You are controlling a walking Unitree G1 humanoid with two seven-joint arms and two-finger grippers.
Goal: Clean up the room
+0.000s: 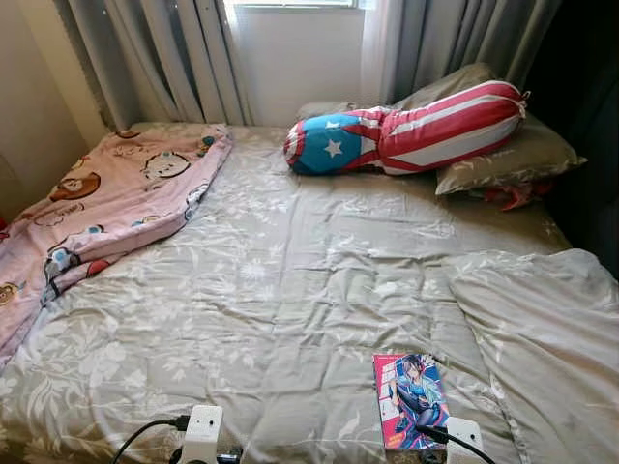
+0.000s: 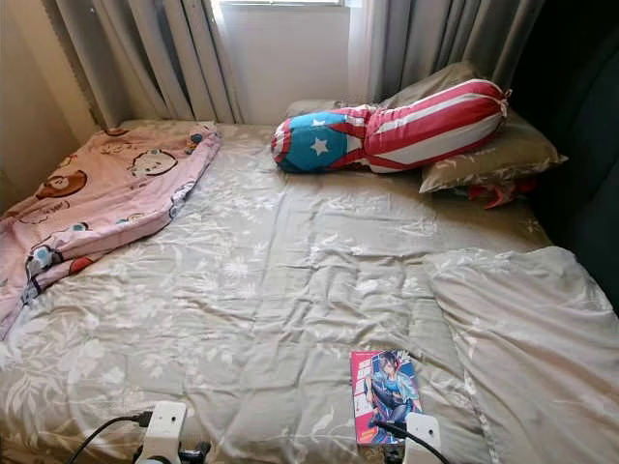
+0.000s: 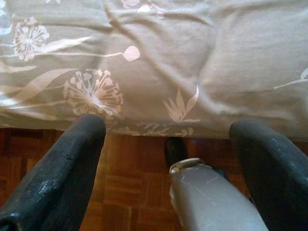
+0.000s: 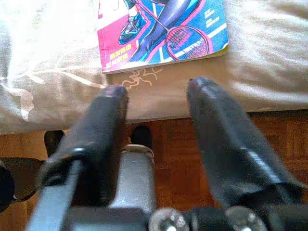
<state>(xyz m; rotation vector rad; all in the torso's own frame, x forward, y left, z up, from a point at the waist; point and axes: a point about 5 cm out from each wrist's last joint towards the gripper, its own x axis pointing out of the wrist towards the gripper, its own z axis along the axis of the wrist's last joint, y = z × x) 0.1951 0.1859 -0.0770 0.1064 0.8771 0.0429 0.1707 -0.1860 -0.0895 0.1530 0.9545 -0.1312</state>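
Left tool (image 3: 168,144): nearest the head camera at 7 o'clock; in its wrist view the two black fingers (image 3: 62,173) stand wide apart, released, grasping nothing, at the bed's near edge.
Right tool (image 4: 156,96): at 5 o'clock in the head views; fingers parted, released, tips just short of the comic book.
Comic book (image 1: 409,398): flat on the bed near its front edge at 5 o'clock, cover up; the right wrist view alone resolves a racket on the pink and blue cover.
Bed (image 1: 290,280): grey-green floral cover, creased, with a folded-back flap at 3 o'clock.
Wooden floor (image 3: 125,192): parquet below the bed edge, seen from both wrist cameras.
Pink blanket (image 1: 106,203): cartoon-printed, crumpled, at 10 o'clock, draped over the bed's left side.
Bolster (image 1: 406,130): red-and-white stripes with a blue, white-starred end, at 1 o'clock, lying on a grey pillow (image 1: 508,159).
Curtains (image 1: 164,58): grey, at 12 o'clock, flanking the window.
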